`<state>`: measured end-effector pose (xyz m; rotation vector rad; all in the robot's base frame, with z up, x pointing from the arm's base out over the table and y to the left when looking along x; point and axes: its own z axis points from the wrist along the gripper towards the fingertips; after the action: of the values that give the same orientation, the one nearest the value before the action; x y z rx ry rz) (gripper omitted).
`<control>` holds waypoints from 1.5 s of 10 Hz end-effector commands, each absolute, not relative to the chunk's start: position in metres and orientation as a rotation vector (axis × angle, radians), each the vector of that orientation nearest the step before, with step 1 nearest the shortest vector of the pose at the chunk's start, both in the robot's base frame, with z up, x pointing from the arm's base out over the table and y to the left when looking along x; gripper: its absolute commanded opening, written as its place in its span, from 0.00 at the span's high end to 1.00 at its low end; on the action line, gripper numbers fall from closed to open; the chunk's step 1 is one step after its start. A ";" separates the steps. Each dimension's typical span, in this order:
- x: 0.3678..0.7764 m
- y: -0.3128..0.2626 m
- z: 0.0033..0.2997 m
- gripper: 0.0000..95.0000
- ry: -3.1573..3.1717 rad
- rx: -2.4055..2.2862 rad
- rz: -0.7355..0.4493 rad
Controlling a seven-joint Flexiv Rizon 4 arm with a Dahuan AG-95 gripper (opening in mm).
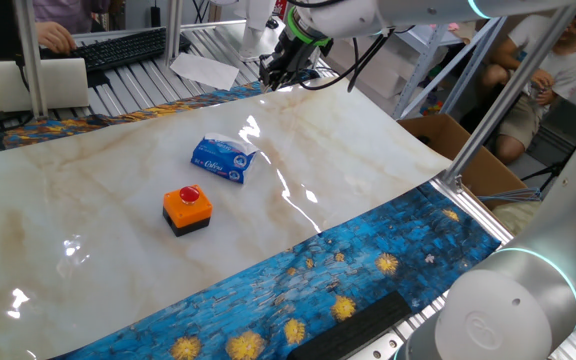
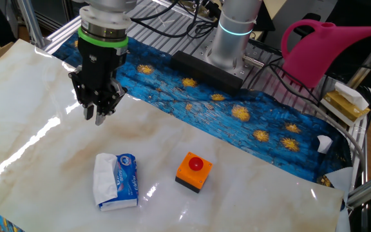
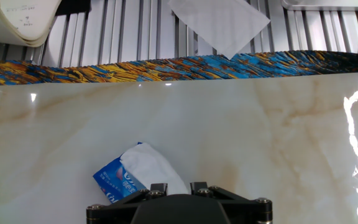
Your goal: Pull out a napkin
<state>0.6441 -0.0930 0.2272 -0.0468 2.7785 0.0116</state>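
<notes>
The blue packet (image 1: 218, 162) lies on the marble tabletop, with the white napkin (image 1: 232, 144) sticking out of its top. Both show in the other fixed view, packet (image 2: 127, 182) and napkin (image 2: 104, 182), and in the hand view, packet (image 3: 112, 181) and napkin (image 3: 151, 168). My gripper (image 1: 272, 72) hangs high above the marble tabletop, well away from the packet and off the surface. In the other fixed view the gripper (image 2: 95, 116) points down with a narrow gap between its fingers, and it holds nothing. The hand view shows only the finger bases.
An orange box with a red button (image 1: 186, 208) stands near the packet. A larger stiff white paper sheet (image 3: 219, 22) lies on the rails beyond the table. A starry blue cloth (image 1: 368, 270) borders the table. There is a cardboard box (image 1: 448, 135) and a pink watering can (image 2: 327, 45).
</notes>
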 end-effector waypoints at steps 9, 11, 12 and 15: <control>0.644 -0.093 0.227 1.00 3.045 0.125 0.253; 0.644 -0.093 0.227 1.00 3.048 0.177 0.254; 0.644 -0.093 0.227 1.00 3.063 0.160 0.250; 0.644 -0.093 0.227 1.00 3.067 0.124 0.224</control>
<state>0.6434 -0.0930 0.2272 0.1881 3.0925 0.2706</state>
